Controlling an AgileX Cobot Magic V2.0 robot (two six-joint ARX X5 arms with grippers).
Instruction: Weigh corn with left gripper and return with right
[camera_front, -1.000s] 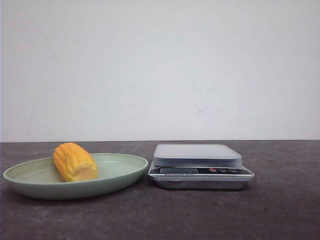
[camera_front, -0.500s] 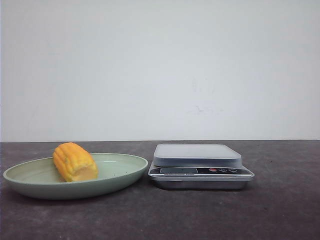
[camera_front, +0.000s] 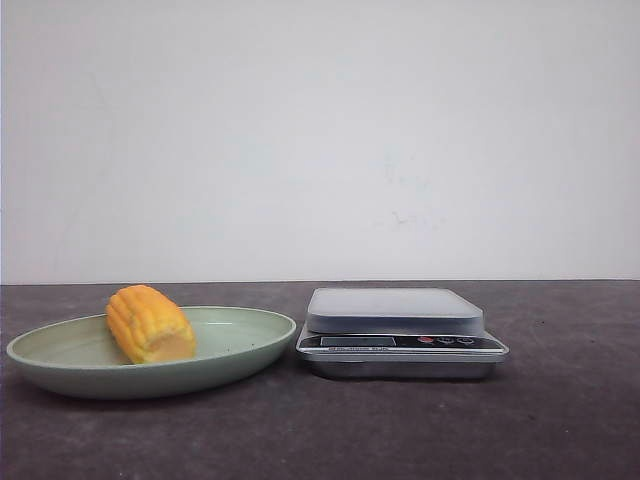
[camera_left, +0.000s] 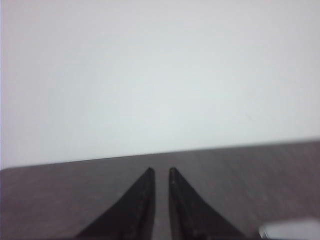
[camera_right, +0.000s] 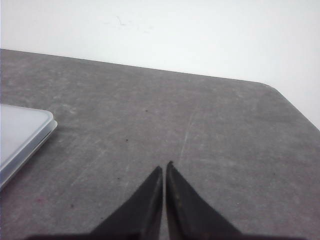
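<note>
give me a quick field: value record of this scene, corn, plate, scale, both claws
corn: lying on its side in the plate, left of centre, paler cut end toward the camera
plate: pale green, shallow, on the table left of the scale
scale: grey platform bare, nothing on it; display unreadable
table: dark grey, scuffed
left claw: nearly shut, narrow gap, holding nothing, above the table
right claw: shut, holding nothing, scale edge to one side
task stage: corn not yet picked up or weighed
</note>
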